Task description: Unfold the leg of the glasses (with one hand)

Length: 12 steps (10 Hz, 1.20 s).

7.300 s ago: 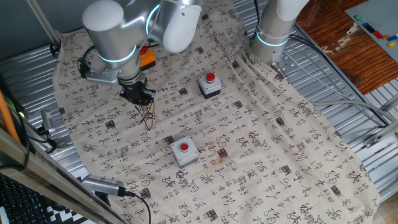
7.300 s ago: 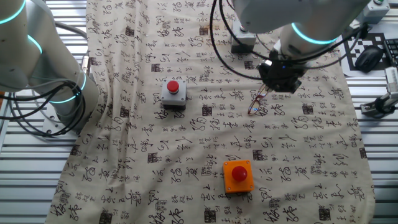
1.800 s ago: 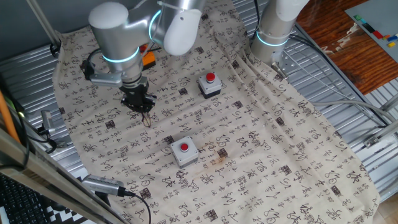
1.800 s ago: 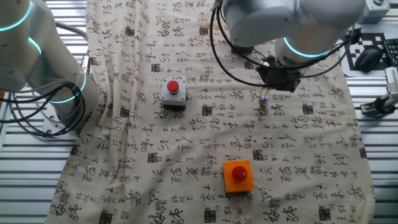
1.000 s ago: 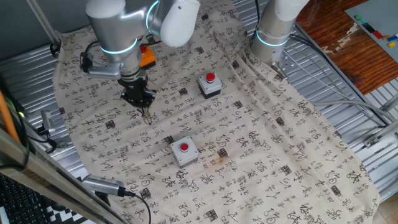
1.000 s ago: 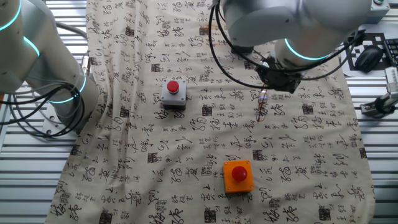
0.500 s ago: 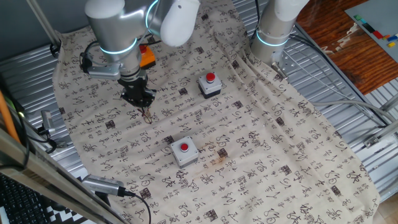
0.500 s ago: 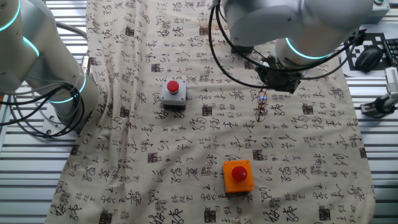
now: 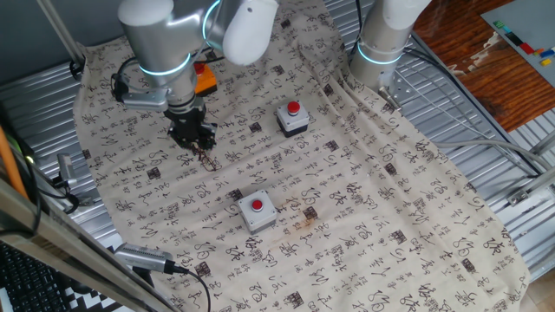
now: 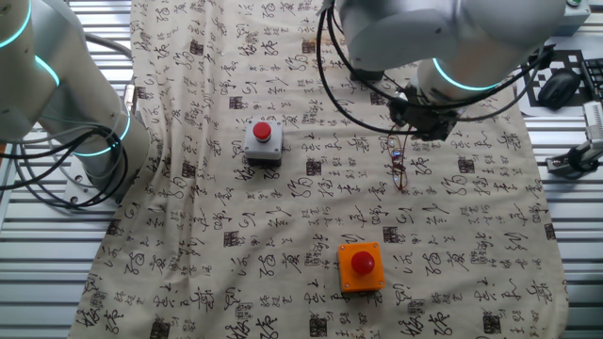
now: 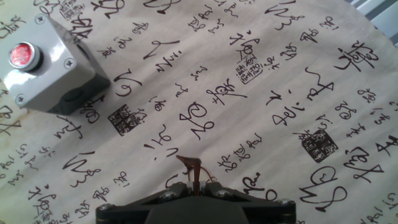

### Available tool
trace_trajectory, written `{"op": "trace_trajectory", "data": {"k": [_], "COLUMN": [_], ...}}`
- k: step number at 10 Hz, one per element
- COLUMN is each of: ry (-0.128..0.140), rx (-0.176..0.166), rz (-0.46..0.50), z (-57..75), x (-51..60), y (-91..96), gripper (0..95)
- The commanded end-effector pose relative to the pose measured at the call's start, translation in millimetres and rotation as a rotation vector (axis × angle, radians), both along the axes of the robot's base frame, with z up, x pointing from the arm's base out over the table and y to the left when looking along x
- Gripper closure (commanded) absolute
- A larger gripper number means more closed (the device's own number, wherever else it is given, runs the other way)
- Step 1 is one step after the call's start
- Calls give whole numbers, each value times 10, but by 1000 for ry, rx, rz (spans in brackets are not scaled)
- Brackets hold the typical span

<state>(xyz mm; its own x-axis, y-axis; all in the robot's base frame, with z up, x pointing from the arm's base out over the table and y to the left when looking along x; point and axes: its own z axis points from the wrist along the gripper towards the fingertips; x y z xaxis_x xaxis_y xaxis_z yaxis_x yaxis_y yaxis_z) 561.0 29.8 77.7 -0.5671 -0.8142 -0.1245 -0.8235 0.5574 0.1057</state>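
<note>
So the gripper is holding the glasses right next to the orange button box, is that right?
Not quite. The gripper does hold the glasses, but the orange button box sits well apart from them on the cloth, as the other fixed view shows.

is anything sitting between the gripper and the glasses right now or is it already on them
Nothing visible stands between them. The black two-finger gripper is already at the thin reddish-brown wire glasses, and the hand view shows a thin frame piece pinched between the closed jaws. The grey button box with a red button sits well off to the side on the printed cloth.
</note>
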Motion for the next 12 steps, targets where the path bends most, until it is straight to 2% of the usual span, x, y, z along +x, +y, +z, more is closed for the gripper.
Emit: {"op": "trace_trajectory", "data": {"k": [1, 4, 7, 9, 10, 12], "ry": [30, 45, 47, 48, 49, 60], "rx": [-33, -53, -87, -128, -126, -146], "rz": [-10, -8, -2, -21, -34, -57], "z": [29, 49, 141, 237, 271, 353], "x": [-24, -102, -155, -207, -226, -280], "y": [-14, -92, -129, -83, -61, -11], "gripper": [570, 570, 570, 950, 950, 950]}}
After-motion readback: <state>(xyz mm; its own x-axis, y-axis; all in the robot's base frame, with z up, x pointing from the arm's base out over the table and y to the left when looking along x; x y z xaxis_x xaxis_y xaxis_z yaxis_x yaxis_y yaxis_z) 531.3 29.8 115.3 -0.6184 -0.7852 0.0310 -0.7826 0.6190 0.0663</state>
